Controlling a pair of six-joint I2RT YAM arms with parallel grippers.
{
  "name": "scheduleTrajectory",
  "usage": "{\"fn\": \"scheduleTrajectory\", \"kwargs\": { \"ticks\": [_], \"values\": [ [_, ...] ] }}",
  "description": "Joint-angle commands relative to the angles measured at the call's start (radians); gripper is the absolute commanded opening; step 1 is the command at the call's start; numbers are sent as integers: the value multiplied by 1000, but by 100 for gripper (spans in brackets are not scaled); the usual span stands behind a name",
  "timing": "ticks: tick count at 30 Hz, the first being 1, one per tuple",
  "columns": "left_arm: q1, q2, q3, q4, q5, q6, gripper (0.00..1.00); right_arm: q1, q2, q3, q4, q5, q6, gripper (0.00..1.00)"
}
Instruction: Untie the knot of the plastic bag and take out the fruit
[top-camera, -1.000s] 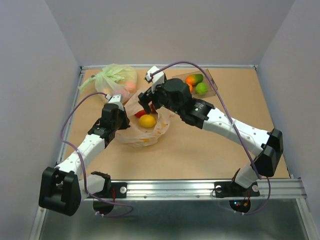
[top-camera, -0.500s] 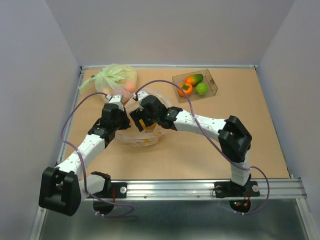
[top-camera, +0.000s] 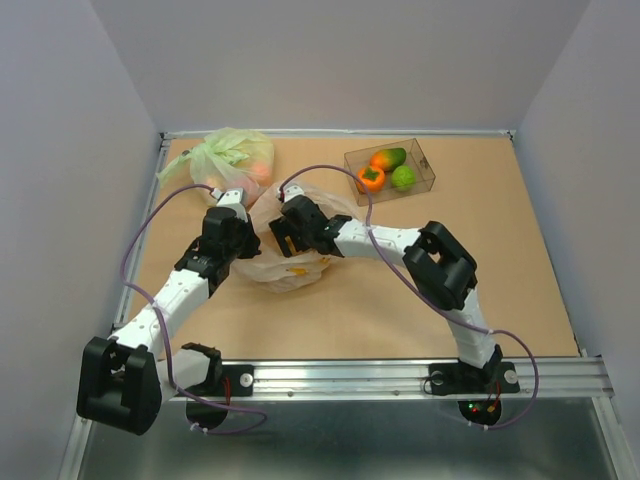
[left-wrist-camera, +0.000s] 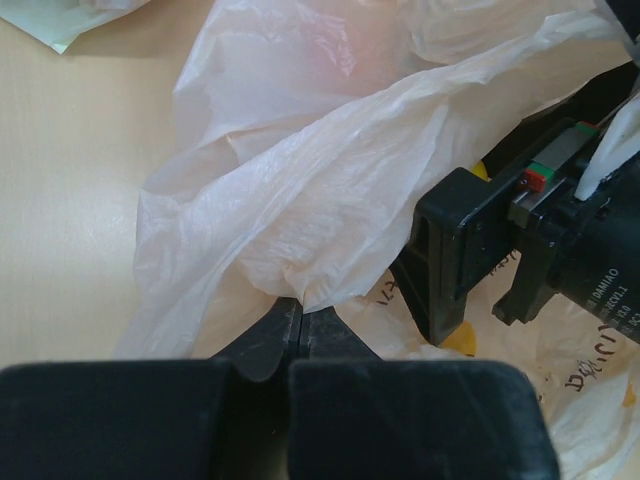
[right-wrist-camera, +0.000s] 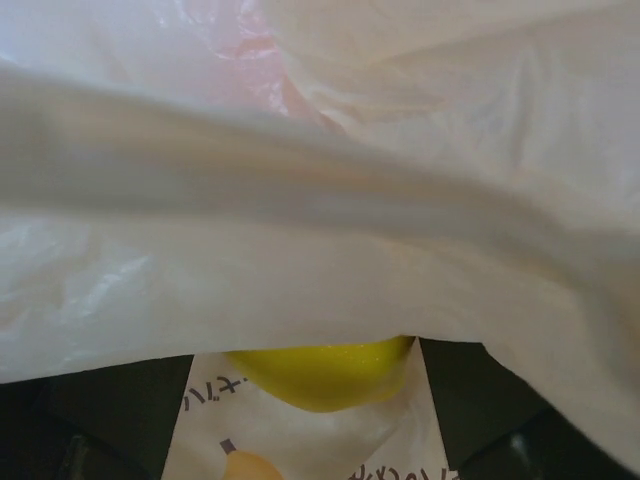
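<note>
top external: plastic bag (top-camera: 292, 268) lies left of centre with its mouth looking open; no knot can be made out. left gripper (top-camera: 243, 243) is at the bag's left edge and right gripper (top-camera: 283, 238) is down in the opening. clear box (top-camera: 428, 170) at the back, just right of centre, holds an orange fruit (top-camera: 370, 178) and a lime (top-camera: 403, 177). green bag (top-camera: 230, 155) sits at far left.

left wrist: left jaws are pinched tight on a fold of bag film. risk: the film is thin, so a pull from the other arm could probably slip or tear it. the right arm's motor reads "damiao"; the bag print is too crumpled to read.

right wrist: jaws spread wide, lemon (right-wrist-camera: 320, 372) between them; contact can't be told. film drapes over the lens. risk: closing may trap film along with the lemon so the bag drags up with it, or the glossy lemon may squirt out. the print below it isn't legible.
</note>
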Motion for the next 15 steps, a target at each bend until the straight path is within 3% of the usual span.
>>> {"fn": "scheduleTrajectory", "kwargs": {
  "ticks": [1,3,4,6,10,15],
  "values": [
    [6,-29,14,38,5,7,0,2,5,46,96,-11,-1,84],
    [4,-24,14,37,2,7,0,2,-15,32,110,-21,-12,71],
    [4,-21,14,37,2,5,0,2,-24,26,116,-27,-18,54],
    [6,-21,17,37,-1,7,0,2,-58,8,118,-37,-32,34],
    [6,-18,19,38,-9,8,0,1,-140,-49,116,-76,-50,18],
    [6,-13,20,35,-21,8,0,1,-266,-116,116,-184,-71,17]
  ]
}}
